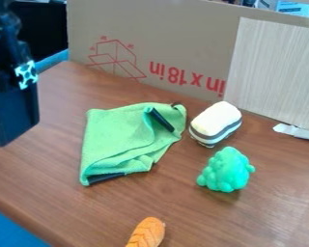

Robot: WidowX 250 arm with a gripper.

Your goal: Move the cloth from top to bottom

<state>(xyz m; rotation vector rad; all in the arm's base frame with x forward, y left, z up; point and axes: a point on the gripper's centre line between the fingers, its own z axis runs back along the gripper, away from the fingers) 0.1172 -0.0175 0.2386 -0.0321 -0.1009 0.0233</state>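
Green cloth [121, 135], rumpled on the worktop [150, 202], right of the gripper [14, 116] and its jaws, green toy [227, 170] farther right, jaws spread or pressed together, cannot tell

the left edge crops the black arm [14, 96], the bottom edge the orange toy [146, 233].

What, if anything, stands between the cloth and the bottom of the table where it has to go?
An orange toy lies at the bottom edge of the view, below the right part of the cloth; a straight slide down might meet it. The bumpy green toy sits to the right, beside that path.
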